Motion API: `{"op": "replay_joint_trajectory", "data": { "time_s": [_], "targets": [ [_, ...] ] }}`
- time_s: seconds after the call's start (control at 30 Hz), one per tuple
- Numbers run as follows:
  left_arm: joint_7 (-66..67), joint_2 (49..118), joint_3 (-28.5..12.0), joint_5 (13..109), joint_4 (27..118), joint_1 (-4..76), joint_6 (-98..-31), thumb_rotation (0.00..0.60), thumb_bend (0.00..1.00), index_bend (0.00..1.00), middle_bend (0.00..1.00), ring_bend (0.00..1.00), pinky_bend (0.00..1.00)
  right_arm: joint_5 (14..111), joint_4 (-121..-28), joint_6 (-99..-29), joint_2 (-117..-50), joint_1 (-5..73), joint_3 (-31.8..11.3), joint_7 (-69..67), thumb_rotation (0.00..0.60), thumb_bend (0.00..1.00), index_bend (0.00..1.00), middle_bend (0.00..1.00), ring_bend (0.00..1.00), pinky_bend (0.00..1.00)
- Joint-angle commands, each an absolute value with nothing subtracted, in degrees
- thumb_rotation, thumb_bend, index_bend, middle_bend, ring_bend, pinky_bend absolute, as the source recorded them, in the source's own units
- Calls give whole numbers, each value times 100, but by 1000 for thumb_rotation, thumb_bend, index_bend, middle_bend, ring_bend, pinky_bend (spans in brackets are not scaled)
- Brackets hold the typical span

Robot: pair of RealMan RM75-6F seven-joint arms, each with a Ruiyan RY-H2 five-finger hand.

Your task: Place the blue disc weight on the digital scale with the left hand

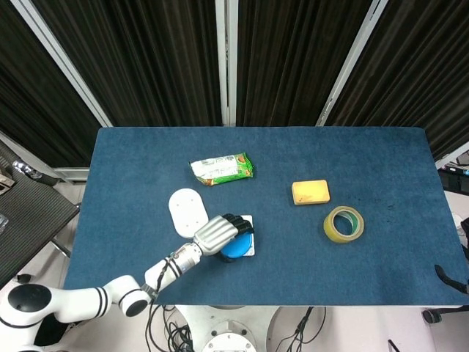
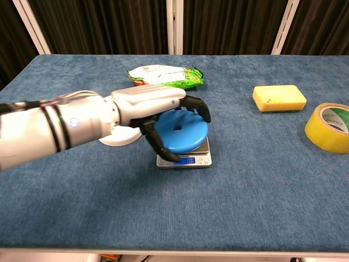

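My left hand (image 2: 155, 112) grips the blue disc weight (image 2: 184, 131) from above, fingers curled over its far rim and thumb under its near edge. The disc is over the platform of the digital scale (image 2: 191, 160), and I cannot tell whether it rests on it. In the head view the left hand (image 1: 218, 233) covers most of the scale (image 1: 251, 251), with the blue disc (image 1: 236, 247) showing at its lower right. The scale's display is partly hidden by the thumb. My right hand is out of sight in the chest view, but its fingers show at the far right edge of the head view.
A white oval plate (image 1: 186, 211) lies just left of the scale, partly behind my forearm. A green snack bag (image 1: 221, 169) sits beyond it. A yellow sponge (image 1: 310, 192) and a roll of yellow tape (image 1: 344, 224) lie to the right.
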State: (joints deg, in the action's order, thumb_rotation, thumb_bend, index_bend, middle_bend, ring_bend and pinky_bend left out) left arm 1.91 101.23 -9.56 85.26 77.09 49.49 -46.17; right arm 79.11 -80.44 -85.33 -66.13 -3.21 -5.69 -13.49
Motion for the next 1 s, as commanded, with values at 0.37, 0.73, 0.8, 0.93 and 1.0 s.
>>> {"op": "replay_joint_trajectory", "data": {
  "time_s": [0.37,0.73,0.8,0.93,1.0],
  "targets": [
    [-51,10690,-1026,8375,6711,5365,-4507,600,228,336,328,291,666,7831,-7842,-8416,-6626,-321,-597,-1589,600,141,0,0,0,0],
    [-150,10727,-933,8318,6566,5343,-4694,600,224,221,166,46,340,7810,-7780,-8327,-6653,-287,-605,-1592,600,141,0,0,0,0],
    [-177,10726,-914,8309,6562,5339,-4710,600,222,206,150,26,315,7805,-7782,-8322,-6649,-287,-605,-1582,600,141,0,0,0,0],
    [-206,10690,-877,8284,6604,5346,-4693,600,221,200,146,21,302,7800,-7797,-8317,-6641,-285,-610,-1563,600,141,0,0,0,0],
    [-208,10674,-865,8268,6630,5349,-4682,600,221,195,146,17,295,7802,-7808,-8317,-6641,-282,-612,-1551,600,141,0,0,0,0]
  ]
}}
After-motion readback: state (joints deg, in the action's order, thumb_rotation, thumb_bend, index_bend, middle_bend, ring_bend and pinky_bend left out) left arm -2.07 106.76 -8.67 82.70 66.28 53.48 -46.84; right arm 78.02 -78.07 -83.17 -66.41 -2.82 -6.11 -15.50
